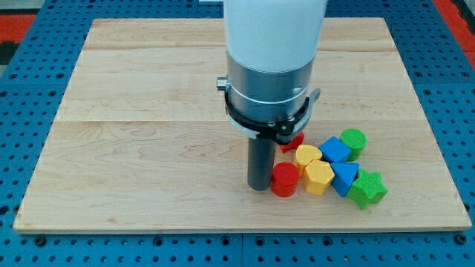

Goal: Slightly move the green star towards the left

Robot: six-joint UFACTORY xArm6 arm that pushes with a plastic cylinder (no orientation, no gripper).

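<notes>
The green star (367, 188) lies near the view's bottom right, at the right end of a cluster of blocks. It touches a blue triangle (345, 176) on its left. My tip (259, 186) rests on the board at the cluster's left end, right beside a red cylinder (285, 179). The tip is well to the left of the green star, with several blocks between them.
The cluster also holds a yellow hexagon (319, 176), a yellow heart-like block (307, 155), a blue cube (335, 149), a green cylinder (353, 140) and a red block (295, 141) partly hidden behind the arm. The wooden board (148, 111) sits on a blue pegboard.
</notes>
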